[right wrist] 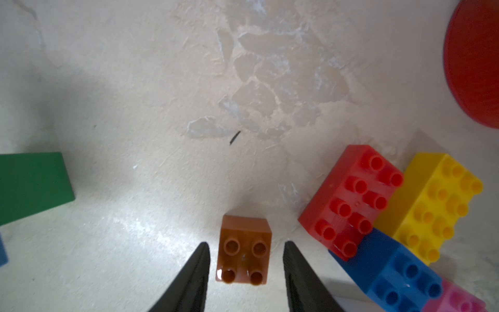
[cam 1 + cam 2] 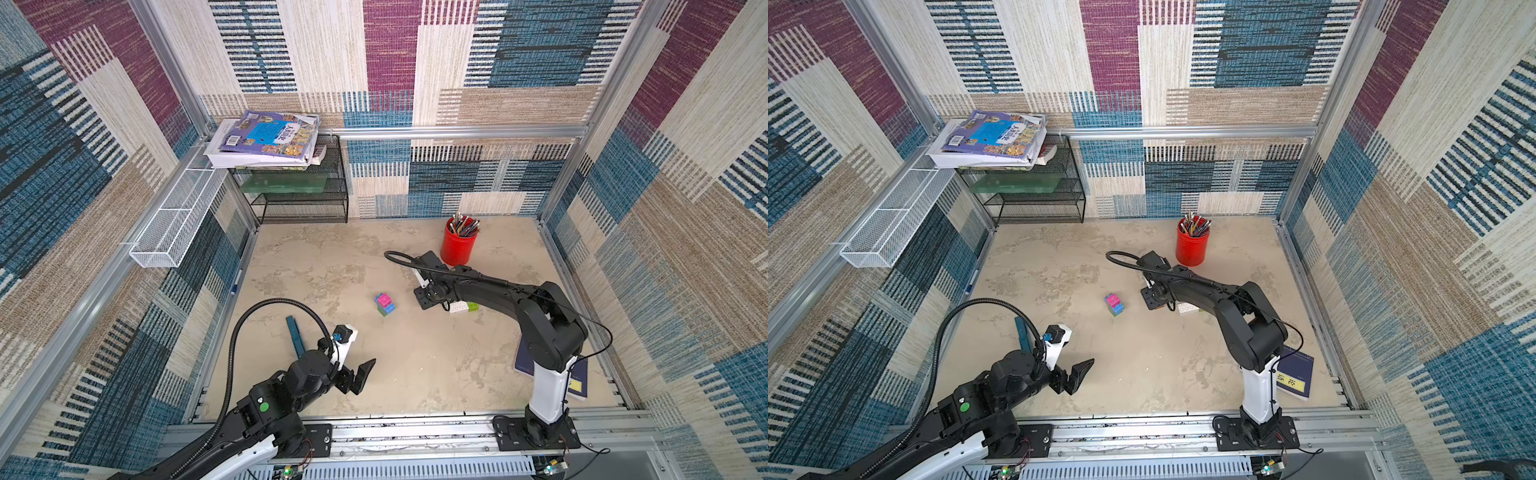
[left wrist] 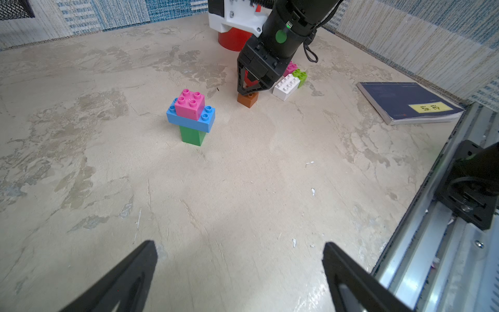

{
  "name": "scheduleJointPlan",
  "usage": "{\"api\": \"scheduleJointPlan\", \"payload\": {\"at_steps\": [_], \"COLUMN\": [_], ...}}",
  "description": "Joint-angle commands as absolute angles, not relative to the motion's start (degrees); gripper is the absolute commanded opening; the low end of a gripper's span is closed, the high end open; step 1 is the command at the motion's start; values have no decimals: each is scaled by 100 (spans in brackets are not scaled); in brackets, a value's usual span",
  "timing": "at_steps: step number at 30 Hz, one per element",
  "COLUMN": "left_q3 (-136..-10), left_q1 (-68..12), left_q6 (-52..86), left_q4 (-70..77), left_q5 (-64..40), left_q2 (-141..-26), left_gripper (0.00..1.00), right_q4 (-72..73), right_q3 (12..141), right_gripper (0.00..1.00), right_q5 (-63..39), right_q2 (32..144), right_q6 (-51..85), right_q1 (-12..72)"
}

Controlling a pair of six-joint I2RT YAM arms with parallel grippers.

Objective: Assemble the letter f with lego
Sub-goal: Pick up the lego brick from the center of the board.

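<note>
We see the orange brick (image 1: pixel 243 250) standing studs-up on the tabletop (image 1: pixel 135 108), between the spread fingers of the right tool (image 1: pixel 246 242), a gap showing on either side; a red brick (image 1: pixel 351 200), a yellow brick (image 1: pixel 437 205) and a blue brick (image 1: pixel 391 267) lie clustered just beside it; the pink-blue-green stack (image 3: pixel 191 116) stands nearby; the left tool (image 3: pixel 240 251) hovers spread and empty, well apart.

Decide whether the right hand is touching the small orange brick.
Apart. The right wrist view shows the right hand straddling the orange brick, with bare table visible between its fingers and the brick on both sides.
</note>
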State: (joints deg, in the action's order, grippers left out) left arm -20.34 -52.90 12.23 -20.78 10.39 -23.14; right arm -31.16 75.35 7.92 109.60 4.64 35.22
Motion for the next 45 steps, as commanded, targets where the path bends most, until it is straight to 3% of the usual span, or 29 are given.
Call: {"api": "scheduleJointPlan", "payload": {"at_steps": [1,32,45], "left_q3": [-2017,-2012,-2009], "left_q1": [-5283,-5284,-5284], "left_q6": [1230,1239,1239], "left_q4": [-1924,-1913,-1909], "left_q5": [1099,1107,1125], "left_q2": [-2301,-2309,-2313], "left_gripper": [99,99,99], "right_q4": [-2964,-3039,-3688], "right_q3": [7506,7504,8411], "right_gripper": [47,38,38], "right_q5": [741,537,506], "right_q2": [11012,11127,11038], "right_q6": [519,485,444], "right_q1": [3510,3503,3769]}}
